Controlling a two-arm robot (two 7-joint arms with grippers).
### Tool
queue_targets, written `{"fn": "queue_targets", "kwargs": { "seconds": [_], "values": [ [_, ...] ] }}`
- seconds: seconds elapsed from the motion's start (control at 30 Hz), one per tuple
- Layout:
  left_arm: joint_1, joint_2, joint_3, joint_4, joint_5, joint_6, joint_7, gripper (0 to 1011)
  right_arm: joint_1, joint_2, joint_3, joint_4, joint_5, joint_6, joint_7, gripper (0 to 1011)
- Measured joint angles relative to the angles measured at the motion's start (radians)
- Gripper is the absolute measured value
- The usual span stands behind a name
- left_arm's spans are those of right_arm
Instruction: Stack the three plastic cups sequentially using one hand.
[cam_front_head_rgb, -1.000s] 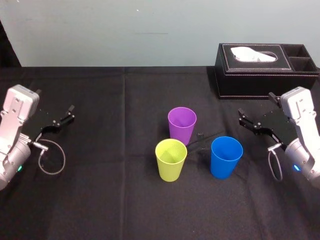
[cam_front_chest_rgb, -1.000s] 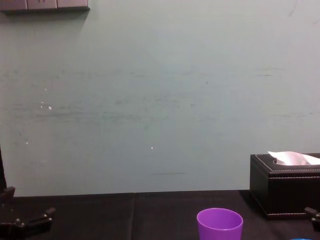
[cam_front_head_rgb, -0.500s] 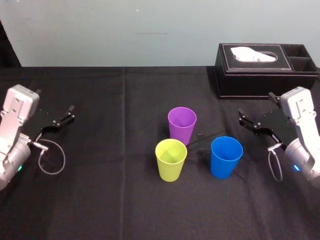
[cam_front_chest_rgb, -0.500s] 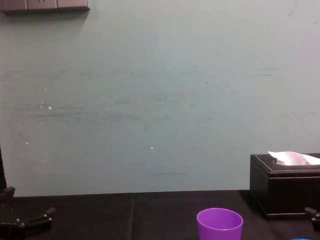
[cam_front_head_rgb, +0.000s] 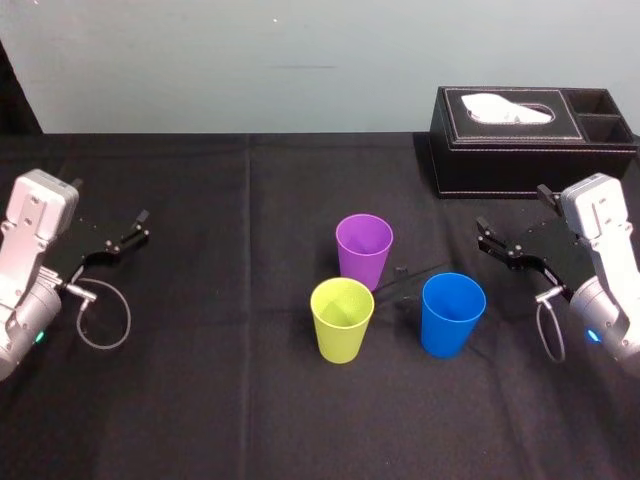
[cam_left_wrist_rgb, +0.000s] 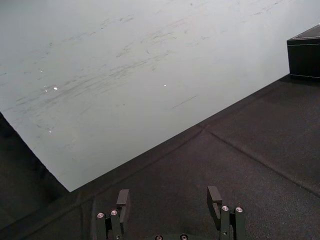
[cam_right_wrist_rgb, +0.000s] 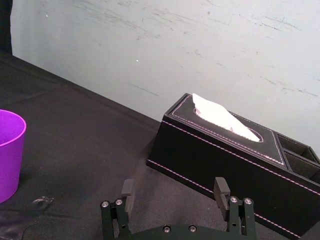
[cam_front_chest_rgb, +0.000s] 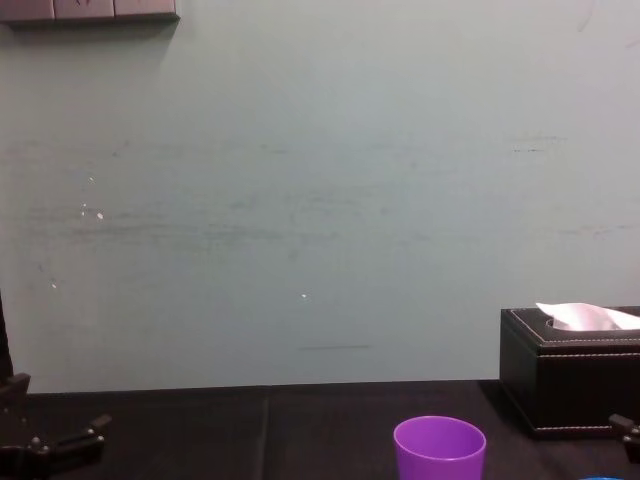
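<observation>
3 plastic cups stand upright near the middle of the table (cam_front_head_rgb: 200, 400): the purple cup (cam_front_head_rgb: 364, 250) farthest back, the yellow-green cup (cam_front_head_rgb: 342, 320) just beside it toward the near edge, and the blue cup (cam_front_head_rgb: 453, 314) toward the right edge. They look light, smooth and easily squashed or tipped, so I would pinch gently at a rim. My right gripper (cam_front_head_rgb: 490, 240) hovers open and empty by the right edge, my left gripper (cam_front_head_rgb: 135, 228) waits open near the left edge, and the black tissue box (cam_front_head_rgb: 530, 140) at the far right corner blocks nothing.

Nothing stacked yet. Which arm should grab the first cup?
Right, likely. The right gripper, fingers open, sits near the blue cup, with the purple cup and yellow-green cup just beyond. The left gripper, also open, is farther from all three.
</observation>
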Motion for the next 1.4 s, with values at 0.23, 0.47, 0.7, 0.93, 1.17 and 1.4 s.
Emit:
{"fn": "queue_targets", "kwargs": {
  "seconds": [0.23,0.47,0.7,0.93,1.17,1.4],
  "values": [
    [0.000,0.000,0.000,0.000,0.000,0.000,0.000,1011,0.000,0.000,0.000,0.000,0.000,0.000,0.000,1004],
    [0.000,0.000,0.000,0.000,0.000,0.000,0.000,1011,-0.019,-0.005,0.026,-0.031,-0.011,-0.017,0.001,1004],
    [0.000,0.000,0.000,0.000,0.000,0.000,0.000,1011,-0.058,0.012,0.065,-0.093,-0.007,-0.028,0.010,1004],
    [0.000,0.000,0.000,0.000,0.000,0.000,0.000,1011,-0.172,0.088,0.134,-0.212,0.056,-0.021,0.060,1004],
    [0.000,0.000,0.000,0.000,0.000,0.000,0.000,1011,-0.335,0.197,0.225,-0.312,0.127,-0.017,0.123,1004],
    [0.000,0.000,0.000,0.000,0.000,0.000,0.000,1011,-0.468,0.288,0.284,-0.376,0.171,-0.010,0.207,1004]
  ]
}}
